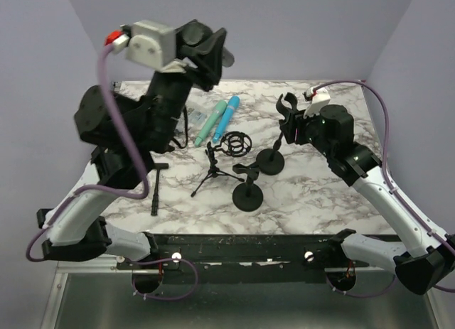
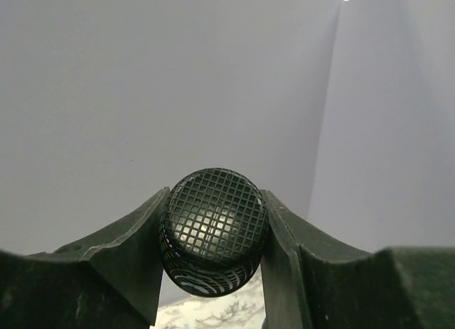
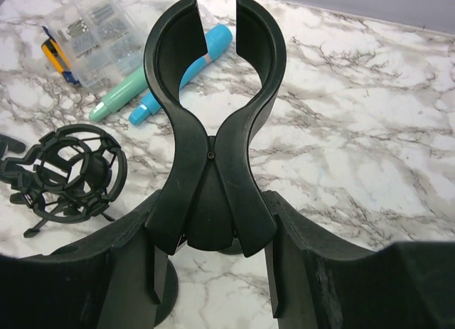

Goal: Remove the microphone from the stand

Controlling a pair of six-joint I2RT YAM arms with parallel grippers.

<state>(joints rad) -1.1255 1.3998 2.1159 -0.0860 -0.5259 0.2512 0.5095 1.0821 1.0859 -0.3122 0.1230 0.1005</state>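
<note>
Robot lab test cell. Plain lilac walls [image 1: 298, 30] close around small marble-pattern counter [image 1: 320, 194]. Left arm [image 1: 78, 215] and right arm [image 1: 384, 201] bolted on black rail [image 1: 242, 245] at near edge, purple cables [image 1: 112, 87] loose. On counter: clear box of screws [image 3: 99, 30], microphone stand [image 1: 270, 160].

The table [image 1: 320, 194] was white marble veined in grey. The microphone [image 2: 213, 229] was black, its head a fine square mesh with a pale sheen. The stand [image 3: 213, 130] was plain matte black. Towards the far edge lay a teal microphone [image 3: 124, 98] and a bright blue microphone [image 3: 202, 52], near a black shock mount [image 3: 71, 169]. The walls [image 2: 142, 73] were pale lilac.
</note>
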